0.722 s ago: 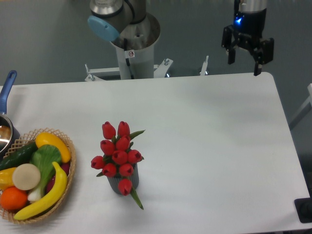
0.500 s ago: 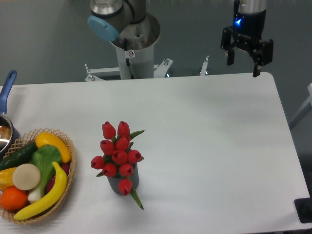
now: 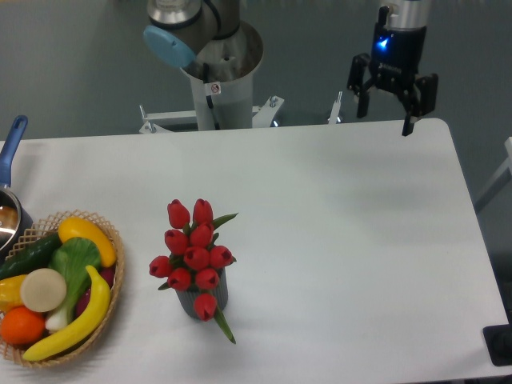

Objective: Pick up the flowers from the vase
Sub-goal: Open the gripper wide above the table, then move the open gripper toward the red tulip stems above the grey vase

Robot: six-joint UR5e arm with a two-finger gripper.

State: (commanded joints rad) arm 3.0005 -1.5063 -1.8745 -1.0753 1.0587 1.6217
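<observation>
The flowers (image 3: 194, 252), a bunch of red tulip buds with green leaves, stand in the vase (image 3: 202, 298), a short dark grey ribbed cylinder, on the white table left of centre. One bud and a leaf hang over the vase's front. My gripper (image 3: 384, 120) hangs open and empty above the table's far right edge, well away from the flowers, up and to the right of them.
A woven basket (image 3: 108, 308) of fruit and vegetables sits at the left front. A metal pot with a blue handle (image 3: 11, 144) is at the left edge. The robot base (image 3: 220, 72) stands behind the table. A dark object (image 3: 500, 344) is at the right front corner.
My gripper has moved a little to the left along the far edge of the table. The flowers and vase have not moved.
</observation>
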